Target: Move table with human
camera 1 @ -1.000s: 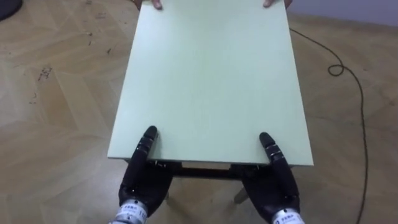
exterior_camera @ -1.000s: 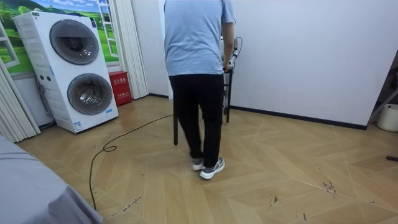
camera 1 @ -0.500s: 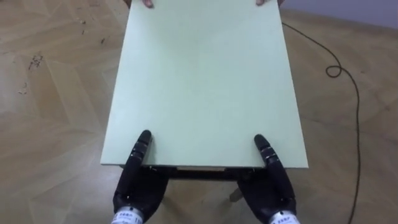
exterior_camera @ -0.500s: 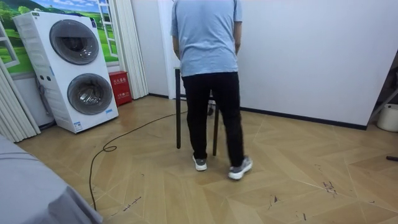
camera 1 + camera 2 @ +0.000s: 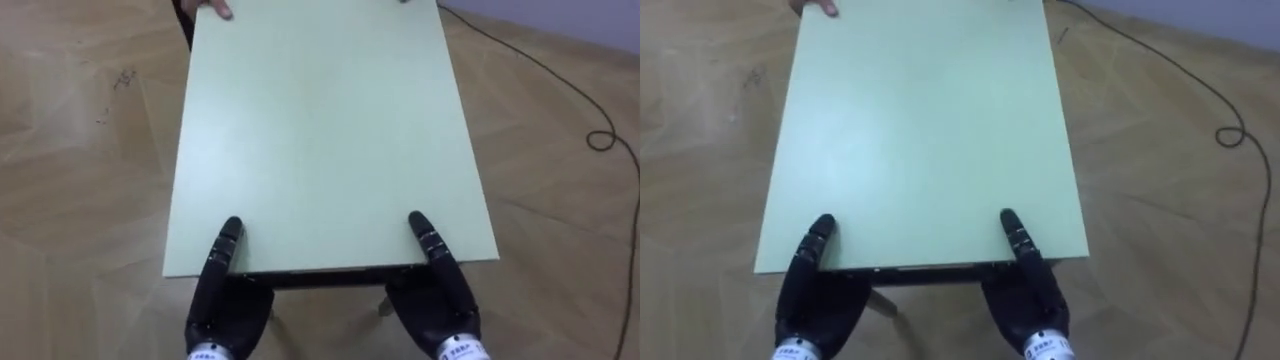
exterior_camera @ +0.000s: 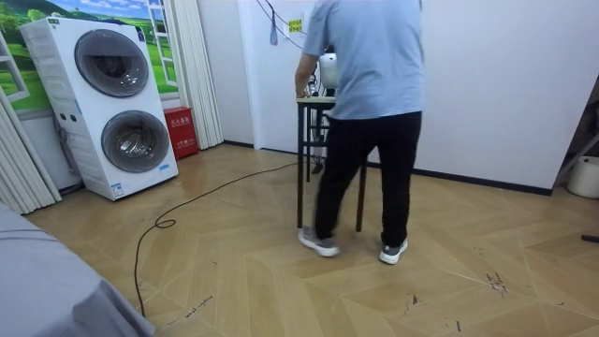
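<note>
Since a second ago the person (image 6: pixel 370 84) and the table (image 5: pixel 320 130) have shifted toward the room view's right, away from the washers (image 6: pixel 117 103), and the whole floor (image 5: pixel 80 200) has slid in the eye views, so the camera's travelling along too. Left to right in the room view you've got the stacked washers, a curtain (image 6: pixel 192 75), a little red box (image 6: pixel 180 131) at the wall (image 6: pixel 487 75), then the table with the person at its end, feet apart, back to the camera and blocking most of the robot, which stands on the table's far side close to the white wall. A white tub (image 6: pixel 588 176) sits at the far right edge. The table has a plain pale green top, a dark frame and thin dark legs; can't tell if the legs are off the floor. From the head camera it runs straight away from the robot over wood parquet, with some dark scuffs (image 5: pixel 120 80) off to its left. A person's hand (image 5: pixel 212 8) is on the far left corner. At the near edge the left hand (image 5: pixel 222 295) has its thumb flat on top and the rest tucked under, pinching the edge, and the right hand (image 5: pixel 440 300) clamps the right side the same way.
</note>
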You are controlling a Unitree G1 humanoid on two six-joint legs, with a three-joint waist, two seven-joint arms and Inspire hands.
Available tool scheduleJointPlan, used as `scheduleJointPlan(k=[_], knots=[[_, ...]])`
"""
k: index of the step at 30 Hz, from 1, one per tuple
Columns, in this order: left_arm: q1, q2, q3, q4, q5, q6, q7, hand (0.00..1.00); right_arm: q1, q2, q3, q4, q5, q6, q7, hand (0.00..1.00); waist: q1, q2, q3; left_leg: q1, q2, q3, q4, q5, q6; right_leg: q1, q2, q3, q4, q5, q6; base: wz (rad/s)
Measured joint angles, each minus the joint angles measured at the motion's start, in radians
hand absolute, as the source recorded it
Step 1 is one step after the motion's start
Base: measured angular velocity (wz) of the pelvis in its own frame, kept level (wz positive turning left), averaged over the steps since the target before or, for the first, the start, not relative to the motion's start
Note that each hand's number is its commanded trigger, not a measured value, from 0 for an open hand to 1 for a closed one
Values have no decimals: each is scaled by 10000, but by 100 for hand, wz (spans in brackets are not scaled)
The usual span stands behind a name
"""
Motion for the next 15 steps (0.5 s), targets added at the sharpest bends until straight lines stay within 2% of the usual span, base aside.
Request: scheduleJointPlan(k=[5,8,10,11,12,13,14,15], knots=[[158,28,-76,1,-55,-101,-166,100,-27,10,58,37,-77,67,0,100,55,113,10,-229,-72,-454,208,64,2,76,-30,-430,87,-93,-82,32],[146,63,-91,1,-87,-121,-166,100,-31,30,44,49,-118,66,-1,100,6,228,-9,-488,-144,-974,422,123,-87,103,-25,-819,201,-230,-199,48],[130,43,-116,9,-88,-103,-166,100,-39,32,-21,49,-198,64,-1,100,8,308,-24,-570,-254,-1437,184,434,-207,125,-24,-1113,188,-295,-293,55],[122,41,-125,9,-104,-95,-166,100,-45,30,-38,47,-203,63,-1,100,-18,317,-31,-561,-268,-1476,13,579,-225,136,-36,-1216,136,-283,-318,66],[119,35,-72,8,-166,-88,-167,100,-70,30,-75,40,-295,63,-1,100,-78,344,-48,-552,-304,-1433,-382,913,-278,146,-73,-1489,-9,-279,-383,76],[126,-37,-85,18,-203,-77,-167,100,-93,-4,-131,9,-394,62,-1,100,-244,434,-50,-654,-265,-918,-421,1104,-314,120,-257,-1990,-199,-292,-470,77],[136,-103,-101,25,-208,-74,-167,100,-114,-6,-171,-8,-452,62,-3,100,-284,491,-32,-763,-196,-350,10,977,-249,115,-367,-2288,-172,-339,-514,74],[182,-171,-126,47,-224,-73,-165,100,-126,3,-210,-9,-545,64,-62,100,-309,571,-43,-807,53,607,1061,451,-7,173,-401,-2487,-119,-379,-526,65]])
